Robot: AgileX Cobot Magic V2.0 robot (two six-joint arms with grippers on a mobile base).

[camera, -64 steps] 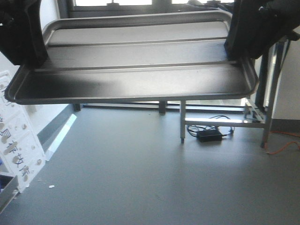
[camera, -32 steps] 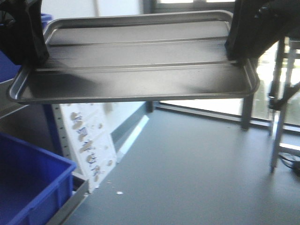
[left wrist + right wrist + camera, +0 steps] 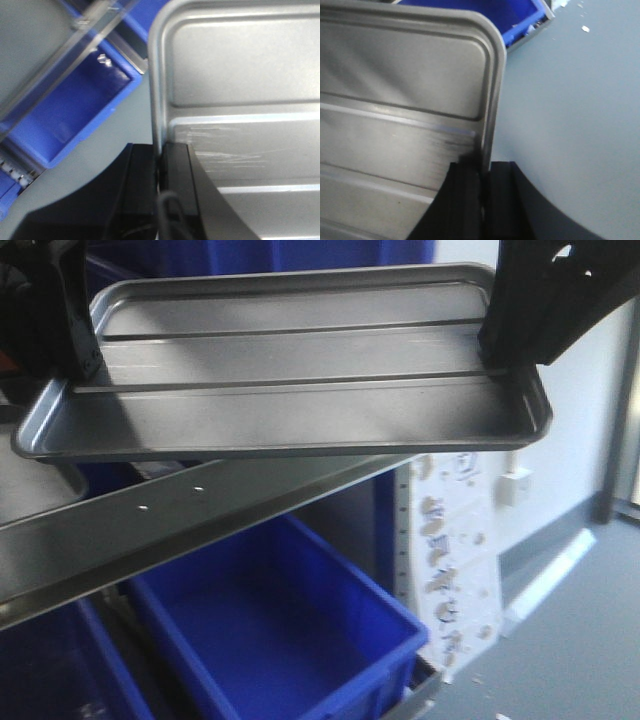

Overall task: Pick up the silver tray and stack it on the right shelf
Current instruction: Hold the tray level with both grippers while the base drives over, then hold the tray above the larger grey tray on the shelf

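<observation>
The silver tray [image 3: 300,370] is a shiny ridged rectangle that hangs level in the air across the front view. My left gripper [image 3: 80,372] is shut on its left rim, and my right gripper [image 3: 500,355] is shut on its right rim. The left wrist view shows the black jaws [image 3: 160,150] pinching the thin edge of the tray [image 3: 240,100]. The right wrist view shows the same pinch [image 3: 485,167] on the tray [image 3: 395,100]. Just below the tray slopes the flat steel front bar of the right shelf [image 3: 150,530]. White rollers [image 3: 10,169] show at its edge.
Open blue bins [image 3: 270,640] sit under the bar, also seen as a blue bin [image 3: 65,115] from the left wrist. A duller grey tray corner [image 3: 35,485] rests at the left. A white picture board [image 3: 450,550] stands right of the bins, with grey floor [image 3: 580,640] beyond.
The front view has swung left. The windows and steel table frame have left the picture, and the blue bins and steel bar have come in under the tray. Both grippers still hold the tray.
</observation>
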